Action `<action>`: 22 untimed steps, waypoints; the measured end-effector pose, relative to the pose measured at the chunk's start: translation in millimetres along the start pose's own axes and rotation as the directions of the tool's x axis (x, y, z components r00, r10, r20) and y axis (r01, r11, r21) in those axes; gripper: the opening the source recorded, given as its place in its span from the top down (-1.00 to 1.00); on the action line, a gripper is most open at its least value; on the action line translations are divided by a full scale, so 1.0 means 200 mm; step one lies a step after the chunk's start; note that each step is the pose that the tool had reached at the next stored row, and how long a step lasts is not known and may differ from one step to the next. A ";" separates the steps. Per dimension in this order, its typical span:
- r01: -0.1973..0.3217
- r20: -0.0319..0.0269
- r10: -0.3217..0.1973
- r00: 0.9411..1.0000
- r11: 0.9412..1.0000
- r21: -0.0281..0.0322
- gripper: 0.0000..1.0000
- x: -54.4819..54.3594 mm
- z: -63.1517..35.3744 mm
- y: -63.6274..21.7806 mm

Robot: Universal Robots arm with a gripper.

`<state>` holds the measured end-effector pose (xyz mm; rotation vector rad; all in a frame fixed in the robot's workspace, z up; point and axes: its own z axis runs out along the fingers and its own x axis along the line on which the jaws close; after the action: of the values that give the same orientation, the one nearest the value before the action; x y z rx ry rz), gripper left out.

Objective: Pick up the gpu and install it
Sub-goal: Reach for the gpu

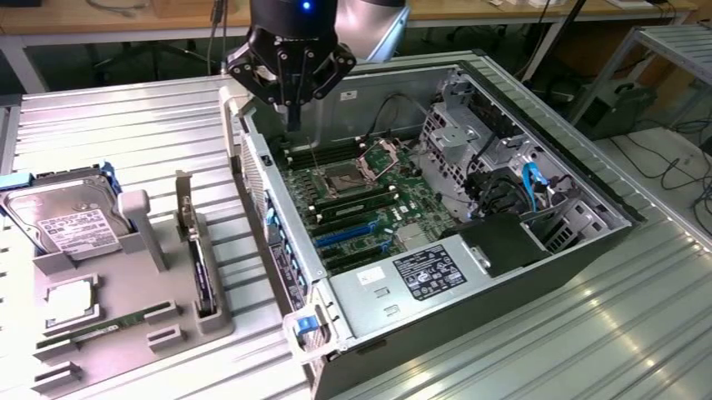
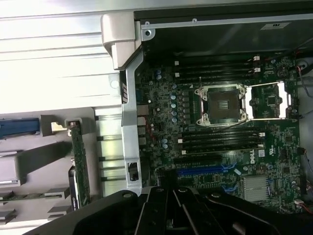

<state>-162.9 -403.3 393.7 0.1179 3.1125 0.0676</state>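
Exterior view: gripper (image 1: 295,121) at upper centre of frame, over the rear edge of the open computer case (image 1: 445,312). Fingers pressed fully together, nothing held. The gpu (image 1: 198,262) stands on edge in the grey holder tray (image 1: 133,283), lower left of frame, well apart from the gripper. Hard drive (image 1: 67,221) is in the same tray, at the left edge of frame.

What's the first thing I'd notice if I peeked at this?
The big open computer case in the middle, with its green circuit board showing inside. A black pincer hangs shut above the case's far corner, and the thin gpu card stands on edge in a gray holder at the exterior view's left.
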 end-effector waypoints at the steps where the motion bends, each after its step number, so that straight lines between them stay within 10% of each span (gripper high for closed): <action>1: 0.000 0.000 0.000 1.000 1.000 0.000 0.79 0.01 0.000 -0.002; 22: 0.000 0.000 0.000 1.000 1.000 0.000 0.79 0.10 -0.003 -0.024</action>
<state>-183.3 -406.7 393.7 0.1180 3.1125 0.0676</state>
